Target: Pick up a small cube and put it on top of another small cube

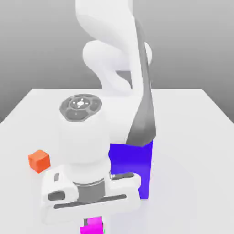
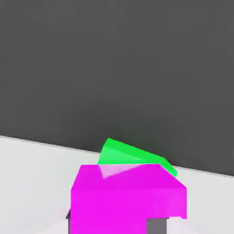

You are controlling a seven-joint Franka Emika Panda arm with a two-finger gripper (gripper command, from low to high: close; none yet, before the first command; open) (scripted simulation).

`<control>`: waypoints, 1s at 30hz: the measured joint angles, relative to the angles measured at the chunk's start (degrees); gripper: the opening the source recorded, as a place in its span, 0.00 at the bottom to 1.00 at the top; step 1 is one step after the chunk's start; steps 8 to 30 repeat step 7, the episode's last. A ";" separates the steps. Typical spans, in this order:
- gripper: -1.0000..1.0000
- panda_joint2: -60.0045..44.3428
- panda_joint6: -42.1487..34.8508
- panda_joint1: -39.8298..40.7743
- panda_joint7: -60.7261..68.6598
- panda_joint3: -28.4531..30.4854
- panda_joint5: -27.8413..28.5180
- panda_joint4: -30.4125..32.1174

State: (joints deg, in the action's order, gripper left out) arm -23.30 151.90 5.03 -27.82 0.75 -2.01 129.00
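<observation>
The small magenta cube (image 1: 93,225) sits directly under my hand at the near edge of the table in the exterior view. My gripper (image 1: 94,223) is shut on it. In the hand view the magenta cube (image 2: 128,196) sits between my grey fingertips (image 2: 157,226), close to the camera. The green cube (image 2: 130,156) peeks out just beyond the magenta one, tilted relative to it and mostly hidden by it. Whether the two cubes touch I cannot tell.
A big blue-violet block (image 1: 132,167) stands right behind my hand, toward the exterior view's right. An orange cube (image 1: 39,161) lies on the white table (image 1: 192,137) at the exterior view's left. My arm covers the table's middle.
</observation>
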 joint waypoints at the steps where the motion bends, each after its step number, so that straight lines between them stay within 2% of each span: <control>1: 1.00 -0.49 0.64 -0.18 -0.26 0.26 0.41 -0.01; 30: 1.00 -0.74 0.99 -0.31 -0.44 0.43 0.64 -0.02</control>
